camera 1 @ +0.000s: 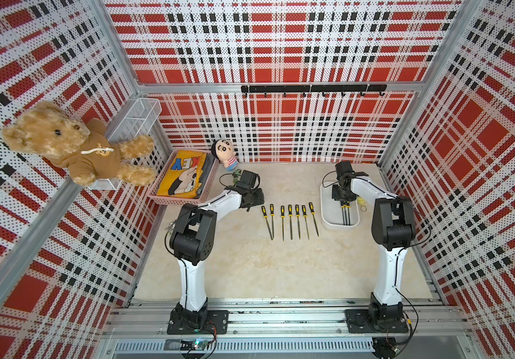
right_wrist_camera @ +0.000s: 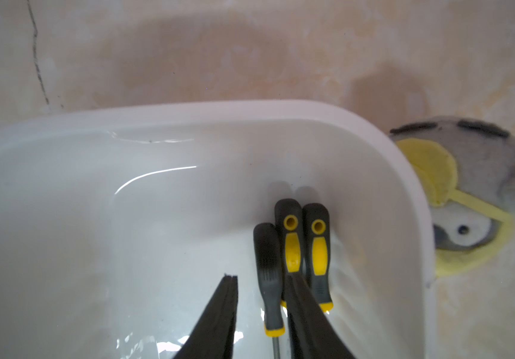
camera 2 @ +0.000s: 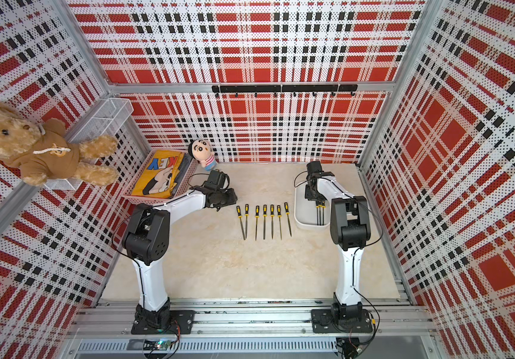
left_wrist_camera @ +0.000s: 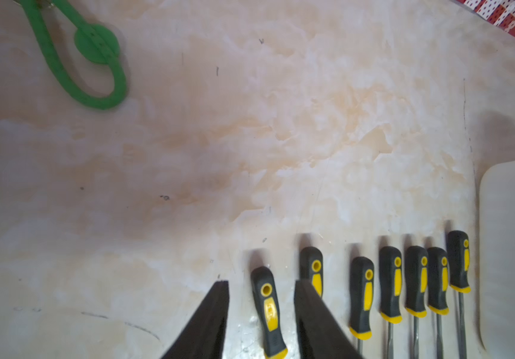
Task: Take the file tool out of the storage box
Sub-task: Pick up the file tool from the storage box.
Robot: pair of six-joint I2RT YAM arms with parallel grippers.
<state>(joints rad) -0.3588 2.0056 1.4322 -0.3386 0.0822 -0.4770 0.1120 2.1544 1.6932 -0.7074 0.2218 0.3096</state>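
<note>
Your table point(camera 1: 250, 273) carries the white storage box point(camera 1: 330, 217) near its right edge, toward the far side. Seven file tools point(camera 1: 290, 220) lie in a row mid-table, handles toward the far edge. Three more file tools point(right_wrist_camera: 293, 248) lie side by side inside the storage box near its right wall (handles black and yellow). Your right pincer point(right_wrist_camera: 262, 276) is down in the box, jaws parted, straddling the handle point(right_wrist_camera: 267, 264) farthest from that wall, with a gap showing on one side, so nothing is gripped. Your left pincer point(left_wrist_camera: 261, 281) sits low over the row's left end, jaws apart above and short of that end file tool point(left_wrist_camera: 268, 310), clear of it.
</note>
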